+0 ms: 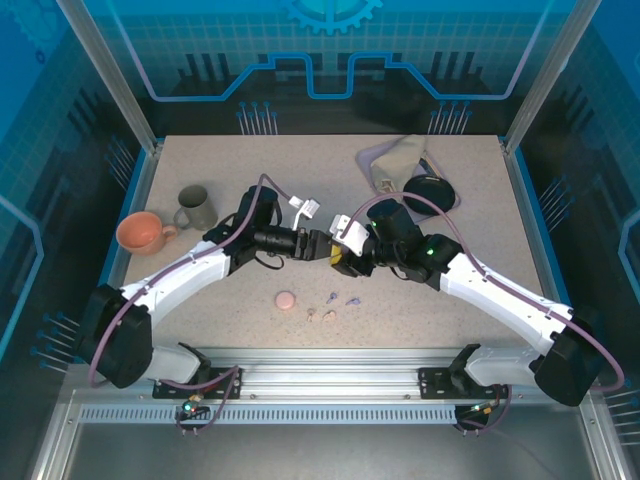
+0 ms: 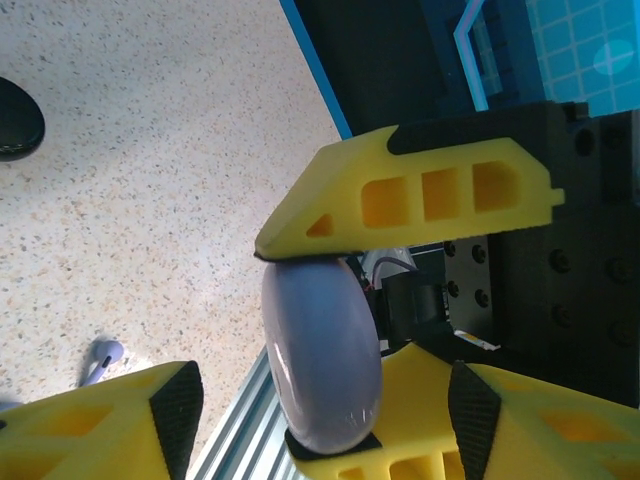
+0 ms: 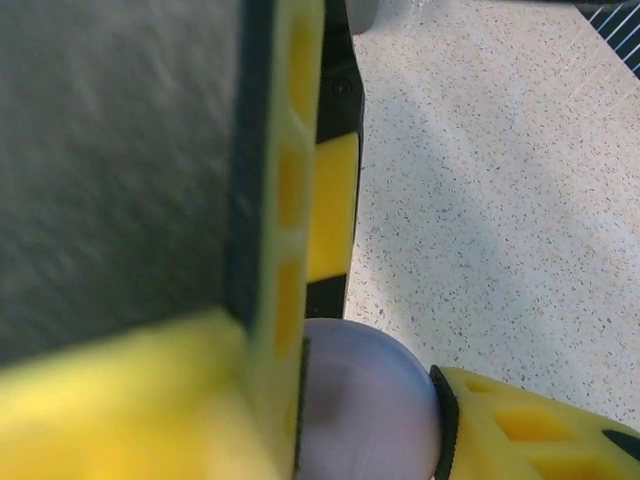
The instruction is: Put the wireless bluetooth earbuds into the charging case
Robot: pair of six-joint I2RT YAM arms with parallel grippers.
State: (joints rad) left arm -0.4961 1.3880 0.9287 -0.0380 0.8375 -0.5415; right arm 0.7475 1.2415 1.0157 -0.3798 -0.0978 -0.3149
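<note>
By my reading nothing was seated yet: the lavender charging case [image 2: 320,370] looked closed, and the lavender earbuds [image 1: 352,300] and pale pink earbuds [image 1: 330,316] lay loose on the table [image 1: 200,300] beside the pink case [image 1: 286,300]. Opening and loading were all left to do. The right gripper [image 1: 338,255] was clamped on the lavender charging case, rim to rim, holding it in the air over mid-table. The left gripper [image 1: 312,243] straddled it with fingers apart, one pad clear of its face. From the left wrist the case showed edge-on, long axis running up the view, leaning slightly
</note>
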